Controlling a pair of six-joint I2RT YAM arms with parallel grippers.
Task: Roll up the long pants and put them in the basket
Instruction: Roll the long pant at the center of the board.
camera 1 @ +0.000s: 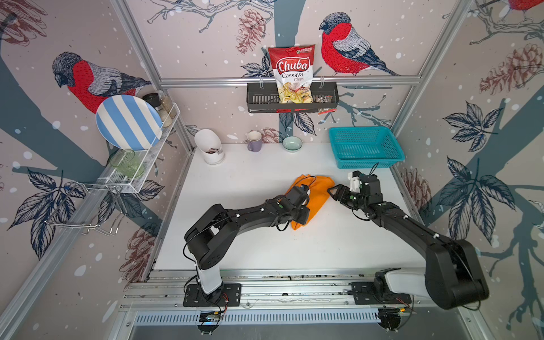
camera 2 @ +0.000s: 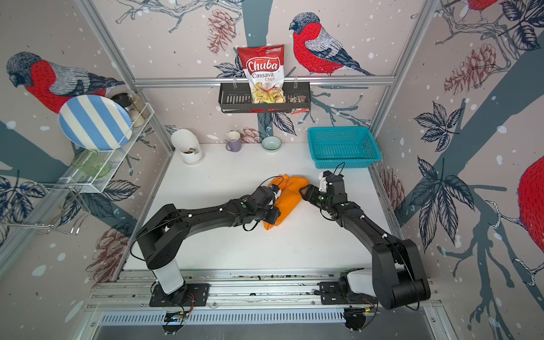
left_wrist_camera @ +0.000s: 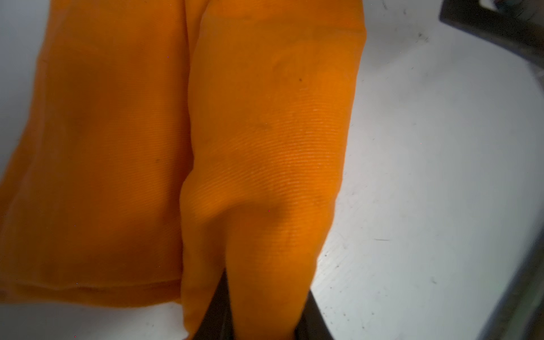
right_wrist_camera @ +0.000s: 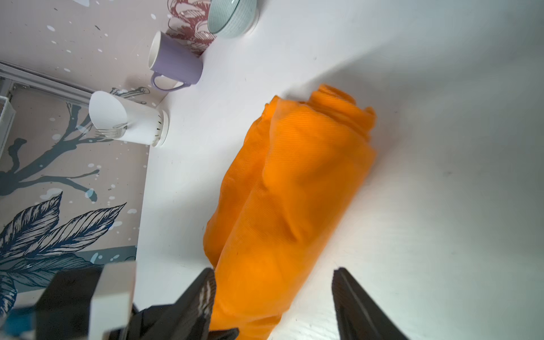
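Right now the orange pants (camera 1: 316, 194) lie loosely rolled near the middle of the table (camera 1: 265, 244), slanting toward its far right corner. My left gripper (left_wrist_camera: 266, 312) is clenched on a fold of them; my right gripper (right_wrist_camera: 274, 270) stands released, straddling the roll's end.

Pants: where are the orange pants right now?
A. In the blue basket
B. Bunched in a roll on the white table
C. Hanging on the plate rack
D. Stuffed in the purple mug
B: the pants lie as a rolled bundle on the table.
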